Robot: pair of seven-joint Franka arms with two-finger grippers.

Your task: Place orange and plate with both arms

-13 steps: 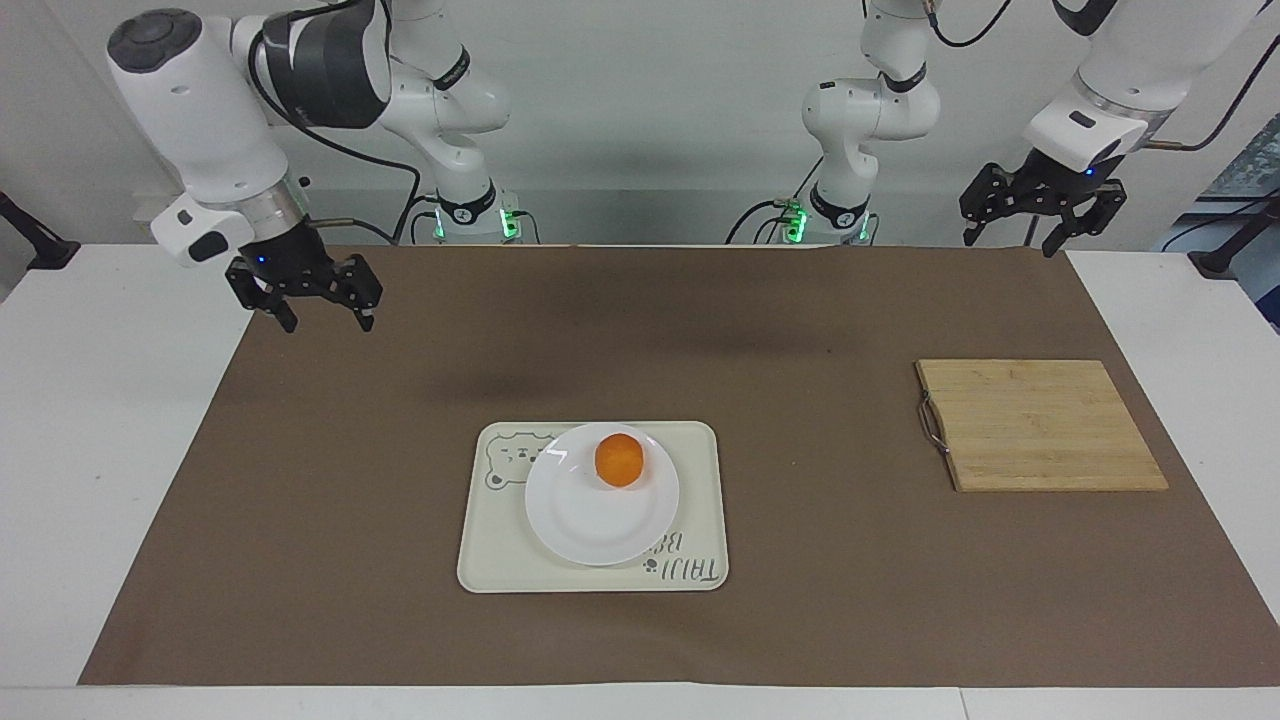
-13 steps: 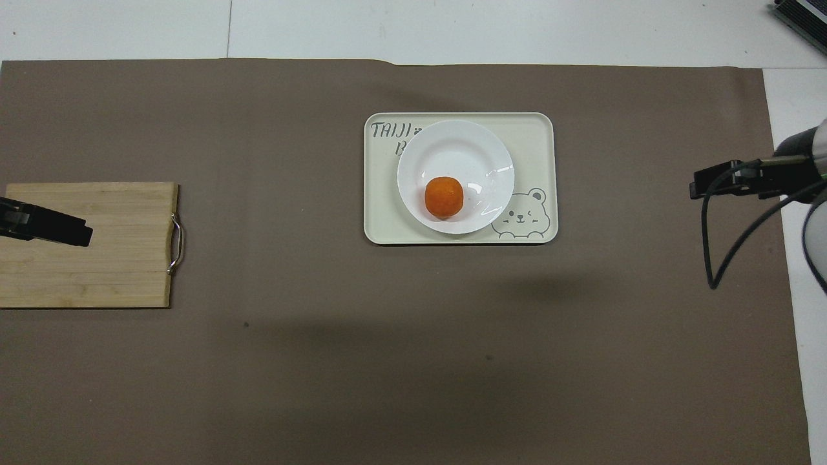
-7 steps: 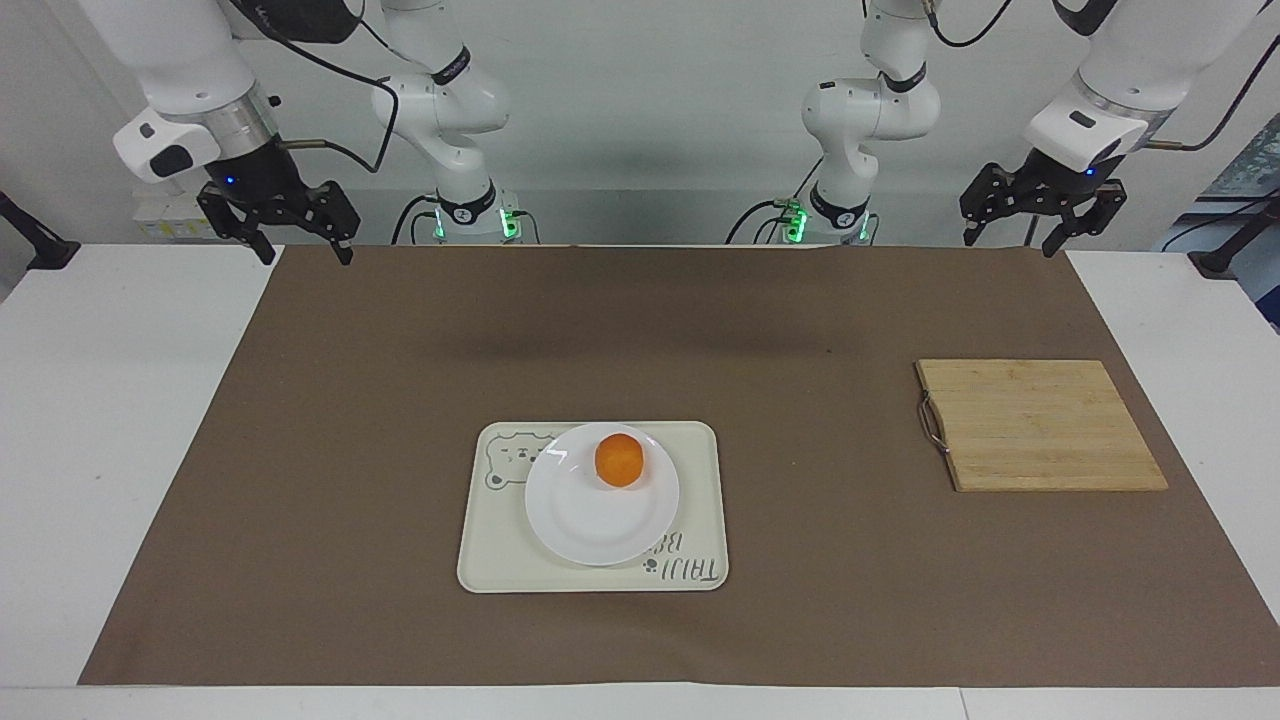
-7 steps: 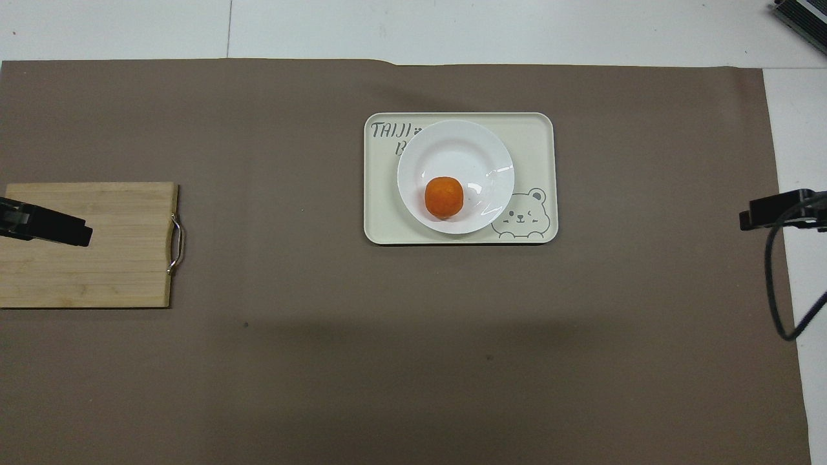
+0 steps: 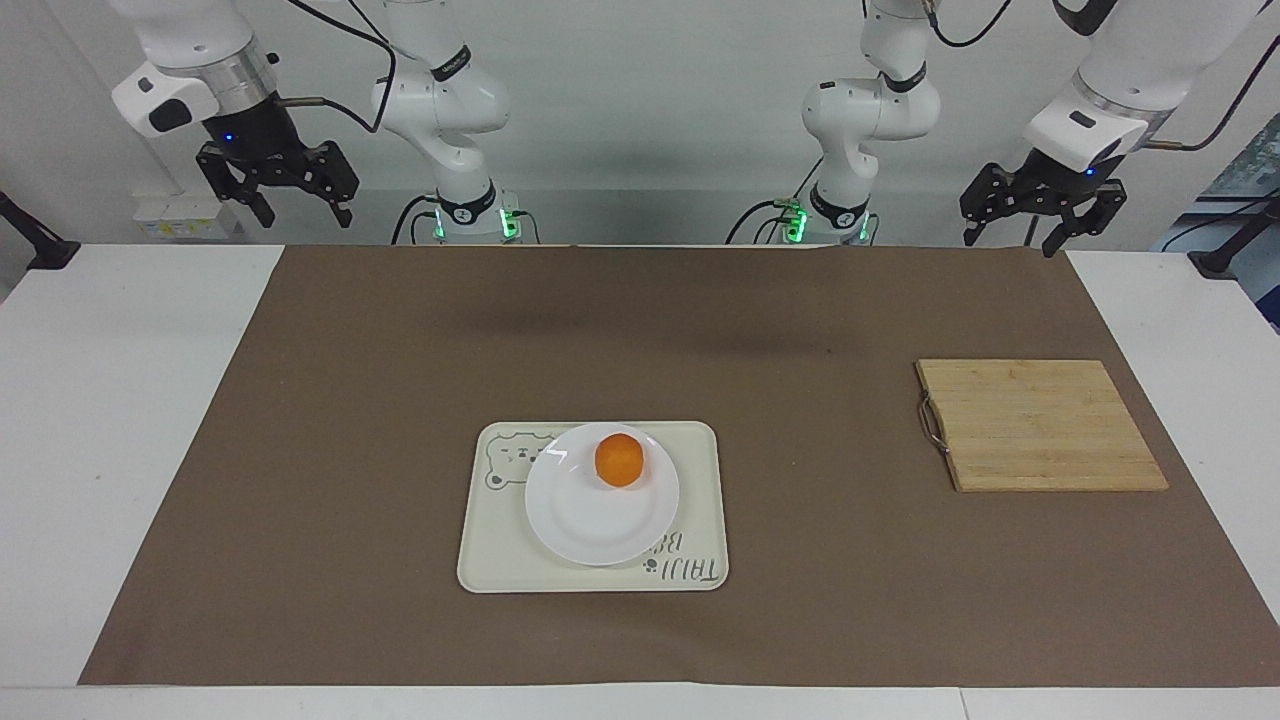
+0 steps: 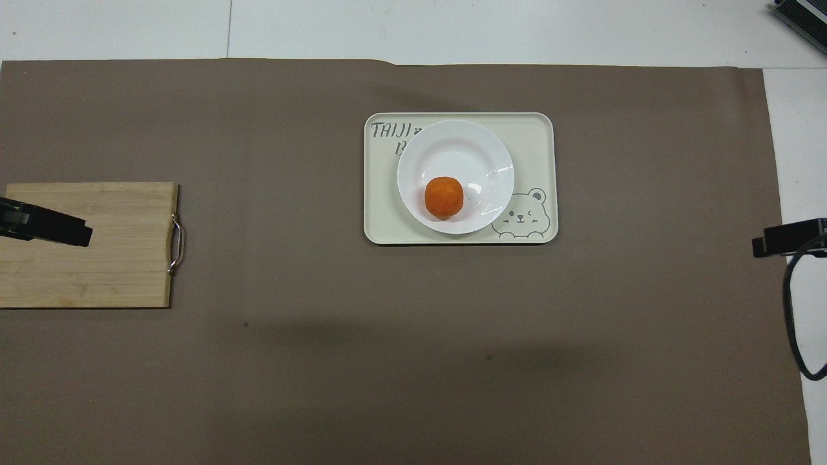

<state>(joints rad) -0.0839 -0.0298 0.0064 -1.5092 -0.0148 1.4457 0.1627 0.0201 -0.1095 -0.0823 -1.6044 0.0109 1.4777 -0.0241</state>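
Note:
The orange [image 5: 620, 460] [image 6: 444, 197] sits in the white plate [image 5: 585, 525] [image 6: 465, 145], on the part of it nearer to the robots. The plate rests on the cream bear tray [image 5: 700, 500] [image 6: 533, 135] in the middle of the brown mat. My right gripper [image 5: 297, 214] is open and empty, raised high over the mat's corner at the right arm's end; one tip shows in the overhead view [image 6: 785, 237]. My left gripper [image 5: 1008, 240] is open and empty, raised at the left arm's end; its tip shows over the cutting board [image 6: 45, 223].
A wooden cutting board [image 5: 1040, 425] [image 6: 116, 258] with a metal handle lies at the left arm's end of the mat. The brown mat [image 5: 400, 350] covers most of the white table. A black cable [image 6: 791, 310] hangs by the right gripper.
My right gripper has risen and drawn back from over the mat to its corner by the robots. The left arm, orange and plate have not moved.

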